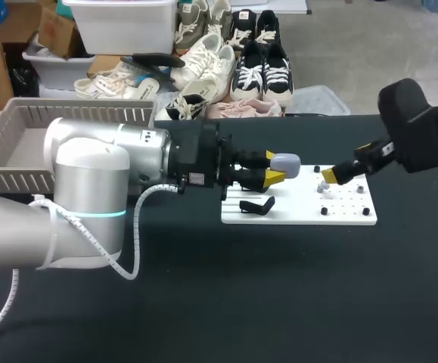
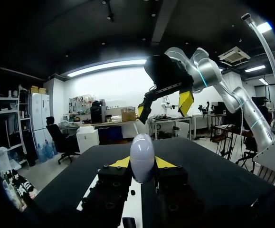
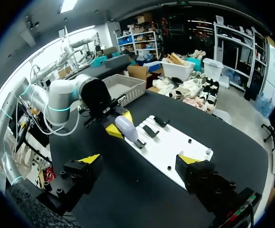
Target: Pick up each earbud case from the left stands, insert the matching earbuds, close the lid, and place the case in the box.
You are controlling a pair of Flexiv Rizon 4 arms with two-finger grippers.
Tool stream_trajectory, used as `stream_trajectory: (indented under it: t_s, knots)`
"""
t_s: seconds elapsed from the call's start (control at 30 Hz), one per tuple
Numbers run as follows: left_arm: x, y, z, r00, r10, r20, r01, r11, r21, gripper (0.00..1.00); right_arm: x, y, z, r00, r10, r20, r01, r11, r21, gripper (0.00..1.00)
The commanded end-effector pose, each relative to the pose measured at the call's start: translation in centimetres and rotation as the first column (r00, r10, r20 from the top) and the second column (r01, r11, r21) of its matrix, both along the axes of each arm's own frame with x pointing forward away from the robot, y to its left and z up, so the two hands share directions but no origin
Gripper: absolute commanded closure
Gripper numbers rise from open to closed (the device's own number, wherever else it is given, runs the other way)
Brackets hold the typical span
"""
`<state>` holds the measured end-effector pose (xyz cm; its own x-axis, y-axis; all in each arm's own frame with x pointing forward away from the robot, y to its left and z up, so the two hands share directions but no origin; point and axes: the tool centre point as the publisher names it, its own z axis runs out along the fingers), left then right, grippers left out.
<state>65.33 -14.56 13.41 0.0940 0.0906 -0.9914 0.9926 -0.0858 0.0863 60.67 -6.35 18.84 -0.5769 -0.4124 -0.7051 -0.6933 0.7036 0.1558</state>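
Shows, from the left wrist, both yellow fingers of the left gripper (image 2: 142,164) pressed on the flanks of the lilac earbud case (image 2: 142,156). Places it, from the head, over the left end of the white board (image 1: 302,212), near a black stand (image 1: 256,205). Points its long axis along the fingers, rounded end toward the right gripper (image 1: 347,162), spread wide over the board's right part. Reveals, from the right wrist, bare floor in the grey box (image 3: 128,88).

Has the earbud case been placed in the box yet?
No, the earbud case is clamped in the left gripper at the white board, away from the box.
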Motion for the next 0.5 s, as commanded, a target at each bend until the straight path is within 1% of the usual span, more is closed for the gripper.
stream_trajectory:
  t_s: [0.03, 0.3, 0.5]
  knots:
    - [-0.1, -0.1, -0.1, 1.000, 0.004, 0.002, -0.004, 1.000, -0.002, 1.00, -0.2, 1.5, 0.0, 0.998, -0.050, 0.030, 0.051, 0.997, -0.053, 0.00]
    - [-0.1, -0.1, -0.1, 1.000, 0.004, 0.002, -0.004, 1.000, -0.002, 1.00, 0.3, 3.4, -0.8, 1.000, -0.021, 0.008, 0.022, 0.998, -0.064, 0.00]
    - [-0.1, -0.1, -0.1, 1.000, 0.004, 0.002, -0.004, 1.000, -0.002, 1.00, 1.3, 3.9, -1.2, 1.000, -0.018, -0.011, 0.017, 0.998, -0.061, 0.00]
